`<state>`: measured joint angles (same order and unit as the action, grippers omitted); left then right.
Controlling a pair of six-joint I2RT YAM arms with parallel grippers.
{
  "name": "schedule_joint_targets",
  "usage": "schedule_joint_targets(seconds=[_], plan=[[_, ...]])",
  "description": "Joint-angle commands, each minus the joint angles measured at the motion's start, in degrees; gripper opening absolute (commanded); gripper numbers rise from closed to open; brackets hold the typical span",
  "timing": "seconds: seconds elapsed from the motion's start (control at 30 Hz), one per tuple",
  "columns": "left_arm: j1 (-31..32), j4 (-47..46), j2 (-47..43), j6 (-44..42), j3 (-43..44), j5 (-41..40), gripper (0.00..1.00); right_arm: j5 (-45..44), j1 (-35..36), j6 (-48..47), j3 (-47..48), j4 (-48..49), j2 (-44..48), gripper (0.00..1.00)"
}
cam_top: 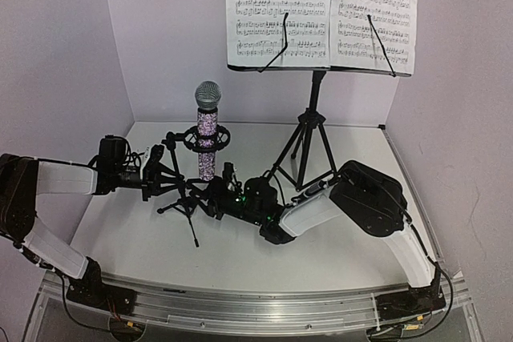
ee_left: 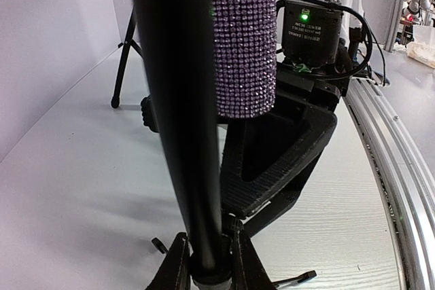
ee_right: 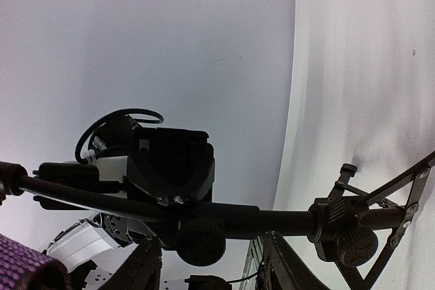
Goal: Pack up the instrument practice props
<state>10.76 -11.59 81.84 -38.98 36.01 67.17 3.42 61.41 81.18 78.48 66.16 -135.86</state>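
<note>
A glittery purple microphone (cam_top: 208,130) is seen upright left of centre in the top view, cradled in the ring of a small black tripod stand (cam_top: 187,198) on the white table (cam_top: 337,254). The stand's pole is clamped by the left gripper (cam_top: 167,170), which reaches in from the left; in the left wrist view its fingers (ee_left: 175,266) are pressed against the pole at the bottom edge. The right gripper (cam_top: 216,190) is held low, just right of the stand, its fingers (ee_right: 146,269) spread apart on either side of the pole without touching it. The tall music stand (cam_top: 309,142) is placed behind, right of centre, with white sheet music (cam_top: 321,10) spread across the top of the frame.
</note>
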Motion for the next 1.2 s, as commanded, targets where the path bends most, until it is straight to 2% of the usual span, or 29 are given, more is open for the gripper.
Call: schedule_joint_targets(seconds=[0.0, 0.4, 0.47, 0.53, 0.7, 0.77, 0.83, 0.93, 1.17], plan=[[0.23, 6.79, 2.18, -0.32, -2.58, -1.97, 0.0, -3.42, -0.21, 4.46, 1.37, 4.42, -0.71, 0.46], [0.28, 6.73, 2.74, -0.32, -1.52, -2.04, 0.0, -1.82, 0.48, 7.67, 5.04, 1.44, -3.23, 0.44], [0.24, 6.74, 2.8, -0.4, -1.4, -2.1, 0.0, -1.75, 0.79, 8.08, 4.91, 1.17, -3.41, 0.41], [0.26, 6.78, 2.81, -0.43, -1.37, -2.13, 0.0, -2.06, 0.89, 8.18, 4.15, 1.27, -3.17, 0.36], [0.24, 7.07, 2.88, -0.48, -1.21, -2.12, 0.0, -2.04, 0.86, 7.49, 3.5, 1.33, -2.45, 0.18], [0.28, 7.18, 2.92, -0.3, -1.08, -2.06, 0.0, -2.12, 0.87, 7.15, 2.9, 1.34, -2.29, 0.06], [0.25, 7.42, 3.09, 0.61, -0.76, -1.95, 0.0, -1.72, 0.9, 6.08, 2.45, 1.21, -2.05, 0.0], [0.24, 8.4, 3.29, 0.77, -0.17, -1.57, 0.0, 0.56, 0.89, 0.1, 1.69, 1.16, -1.33, 0.0], [0.28, 9.14, 3.88, -0.16, 0.3, -1.72, 0.0, 3.17, 0.82, -27.0, 1.54, 0.96, -3.75, 0.0]])
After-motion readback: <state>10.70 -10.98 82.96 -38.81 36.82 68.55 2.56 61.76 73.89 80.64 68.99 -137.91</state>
